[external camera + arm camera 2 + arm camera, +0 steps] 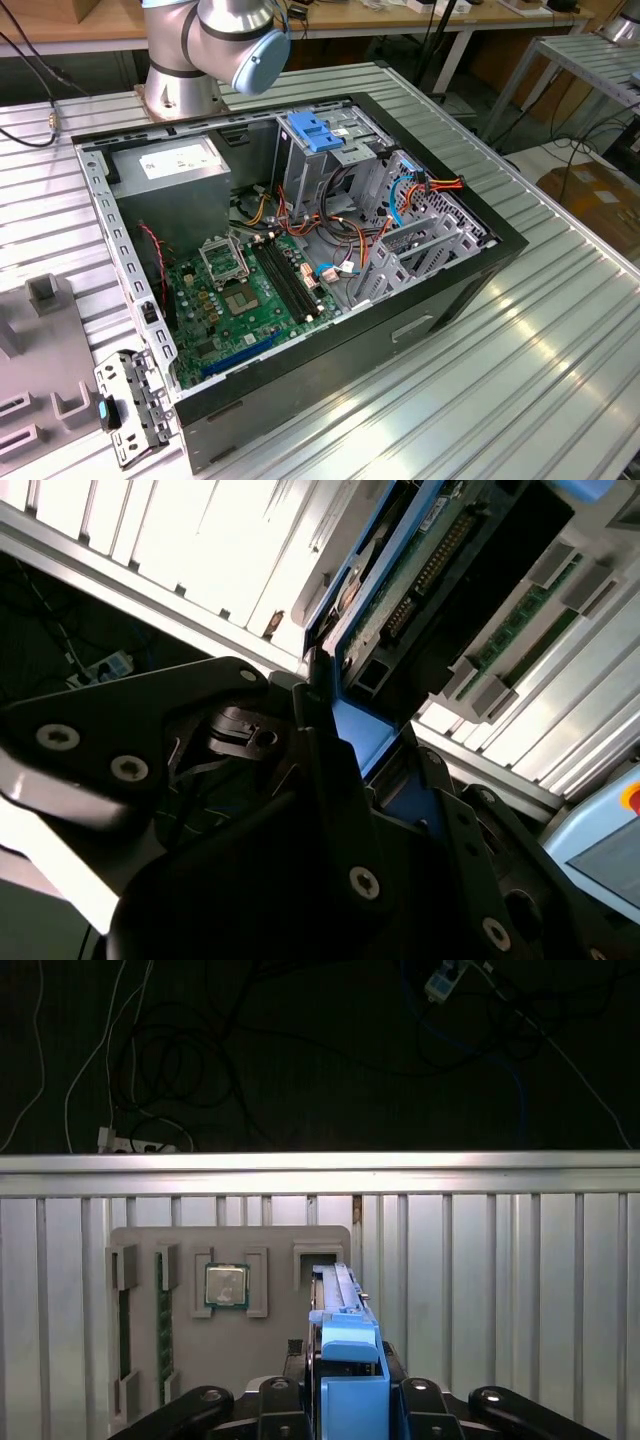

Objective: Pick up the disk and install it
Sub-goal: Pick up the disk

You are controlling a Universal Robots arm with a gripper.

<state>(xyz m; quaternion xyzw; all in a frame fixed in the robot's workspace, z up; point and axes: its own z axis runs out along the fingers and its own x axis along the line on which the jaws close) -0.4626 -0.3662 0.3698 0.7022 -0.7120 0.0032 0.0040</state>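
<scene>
In both wrist views my gripper (350,1405) is shut on the disk (345,1345), its black fingers (285,1395) pressing on either side. The disk is seen edge-on in the first wrist view, with a bright blue rail and end tab facing the camera. It reaches toward a slot at the edge of the grey parts tray (280,1325). The second wrist view shows the disk's (430,575) dark body, circuit board and blue rail running away from the gripper (365,735) over the ribbed metal table.
The open computer case (470,275) lies on the ribbed aluminium table (520,380), with the motherboard (240,290), a metal drive cage (420,250), a blue bracket (315,132) and loose cables inside. The arm's base (185,75) stands behind it. The parts tray carries a processor (227,1286) and memory sticks (165,1320).
</scene>
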